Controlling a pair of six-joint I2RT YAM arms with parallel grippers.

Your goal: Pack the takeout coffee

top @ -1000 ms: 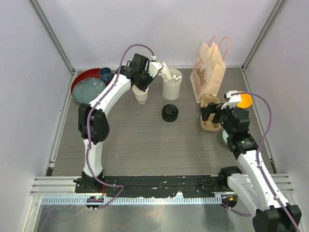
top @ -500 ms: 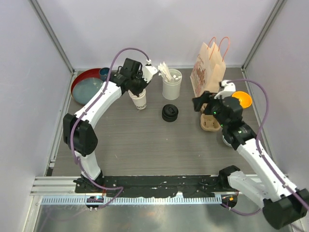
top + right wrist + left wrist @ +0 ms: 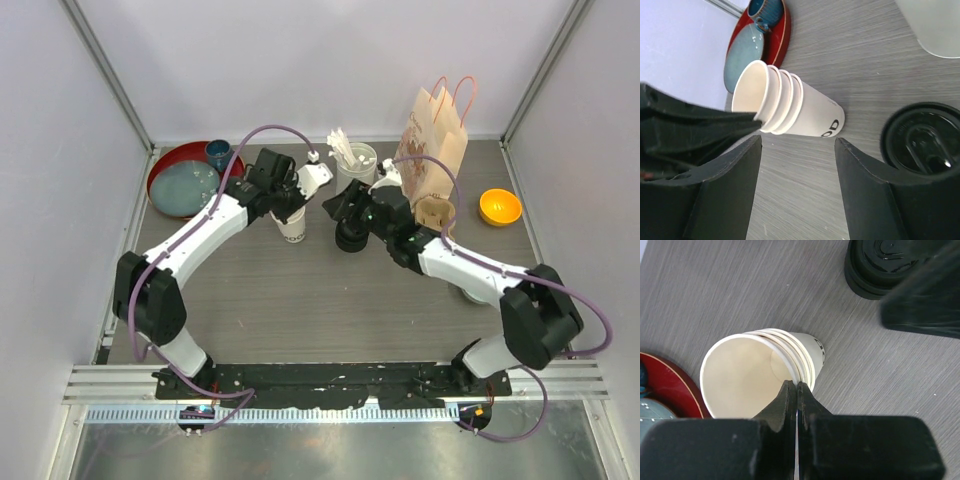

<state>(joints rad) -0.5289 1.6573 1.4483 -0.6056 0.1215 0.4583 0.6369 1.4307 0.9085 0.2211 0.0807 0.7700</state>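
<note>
A stack of nested white paper cups [image 3: 292, 226] with a dark print stands on the table left of centre. My left gripper [image 3: 290, 206] is shut on the rim of the stack [image 3: 765, 370], one finger inside and one outside. A stack of round black lids [image 3: 351, 238] sits just right of the cups, and also shows in the right wrist view [image 3: 922, 145]. My right gripper [image 3: 338, 208] is open and empty, hovering over the lids and facing the cups [image 3: 790, 107].
A white cylinder of sticks [image 3: 356, 168] stands behind the lids. A tan pulp carrier [image 3: 436, 213] and a paper bag [image 3: 432, 150] are at the back right, with an orange bowl [image 3: 499, 207] beyond. A red plate [image 3: 165, 170] with a blue cup [image 3: 217, 152] is at the back left.
My right arm has swung left from beside the carrier to over the lids. My left gripper has carried the cup stack slightly nearer.
</note>
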